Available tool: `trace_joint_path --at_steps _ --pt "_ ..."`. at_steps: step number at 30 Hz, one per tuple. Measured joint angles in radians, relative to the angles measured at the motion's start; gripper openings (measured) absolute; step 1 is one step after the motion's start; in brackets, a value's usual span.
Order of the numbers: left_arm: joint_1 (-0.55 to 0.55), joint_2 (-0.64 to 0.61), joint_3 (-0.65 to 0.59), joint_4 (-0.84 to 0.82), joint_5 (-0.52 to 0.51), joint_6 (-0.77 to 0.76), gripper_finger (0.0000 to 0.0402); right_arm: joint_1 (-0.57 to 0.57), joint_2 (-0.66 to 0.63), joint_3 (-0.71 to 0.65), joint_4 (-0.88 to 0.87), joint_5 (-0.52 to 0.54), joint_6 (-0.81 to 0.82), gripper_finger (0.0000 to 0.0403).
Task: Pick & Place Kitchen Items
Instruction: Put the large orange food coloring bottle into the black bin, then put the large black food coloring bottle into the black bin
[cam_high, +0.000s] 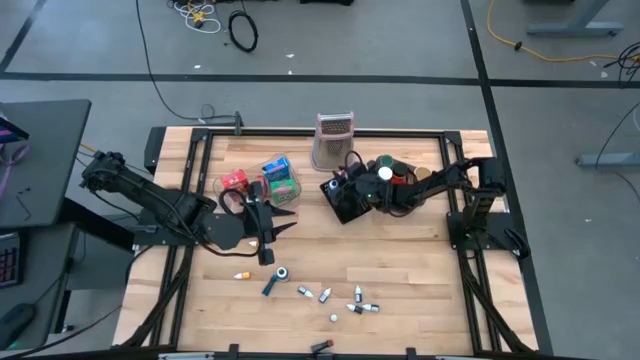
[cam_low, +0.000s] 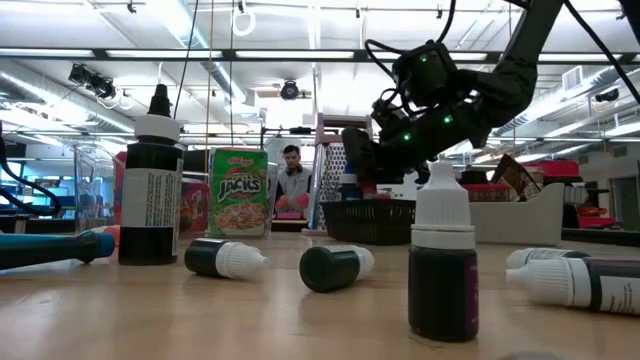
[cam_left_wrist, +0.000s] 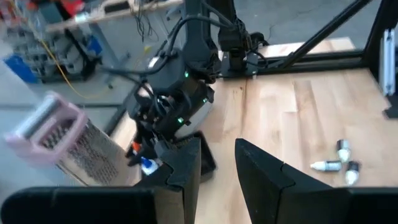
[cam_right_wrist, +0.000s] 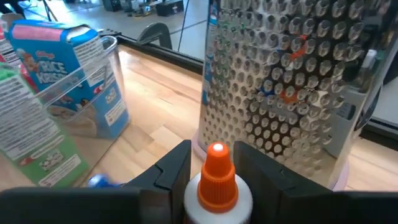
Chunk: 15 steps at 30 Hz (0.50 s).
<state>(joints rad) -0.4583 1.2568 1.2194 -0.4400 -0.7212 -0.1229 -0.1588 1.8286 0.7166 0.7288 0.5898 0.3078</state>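
My right claw over the black mesh basket.
It clamps an orange-capped bottle beside the grater; my left claw hangs apart, empty.

Your wooden table carries a grater, black basket, clear tray, red can, and scattered vials near the front edge.
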Motion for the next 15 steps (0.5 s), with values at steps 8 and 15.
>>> trace_joint_path --at_steps 8,15 --pt "0.000 0.000 0.000 0.046 0.085 0.063 0.0109 -0.011 0.000 0.000 0.000 -0.004 -0.025 0.0164" --pt "0.005 0.000 -0.049 0.064 0.049 0.012 0.0109 -0.008 -0.009 0.000 0.004 -0.005 -0.092 0.0188"
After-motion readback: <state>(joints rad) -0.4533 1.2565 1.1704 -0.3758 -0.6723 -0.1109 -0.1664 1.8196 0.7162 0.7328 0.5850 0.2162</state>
